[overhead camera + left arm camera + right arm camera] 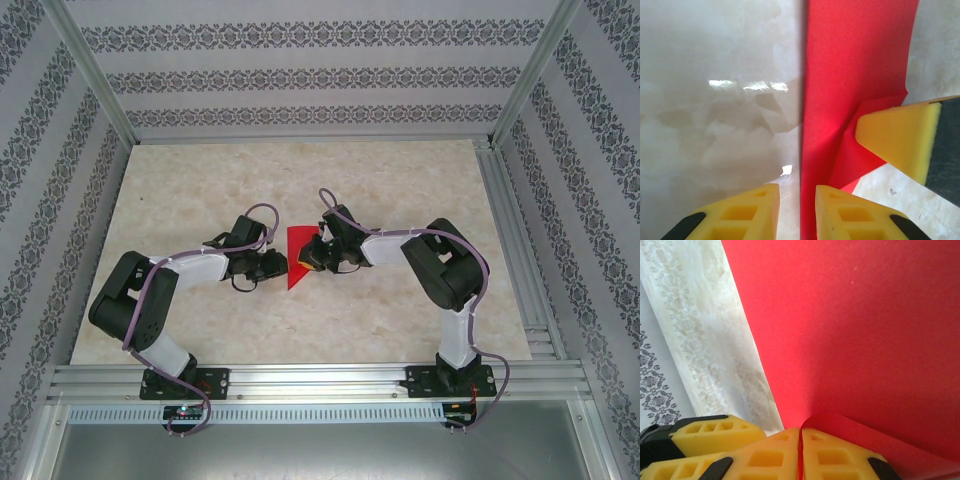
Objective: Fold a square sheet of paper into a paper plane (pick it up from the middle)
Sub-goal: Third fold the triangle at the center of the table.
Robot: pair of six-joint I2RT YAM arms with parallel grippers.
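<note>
**Marble-look tabletop [400, 190], centre of the top view: fold under way on the thin bright red square sheet of paper [296, 256].**
Your right gripper [800, 437] is clamped on a curled-up flap, apparently to carry it over. Your left gripper [797, 192], jaws narrowly apart, straddles the sheet's straight edge, probably to steady it. Bare table surrounds the sheet, so you have room to swing either arm outward.

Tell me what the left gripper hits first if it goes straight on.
The paper: its edge sits between the left gripper's open jaws and runs ahead. The right gripper, clamped on the paper, has a finger off to the side, probably missed.
</note>
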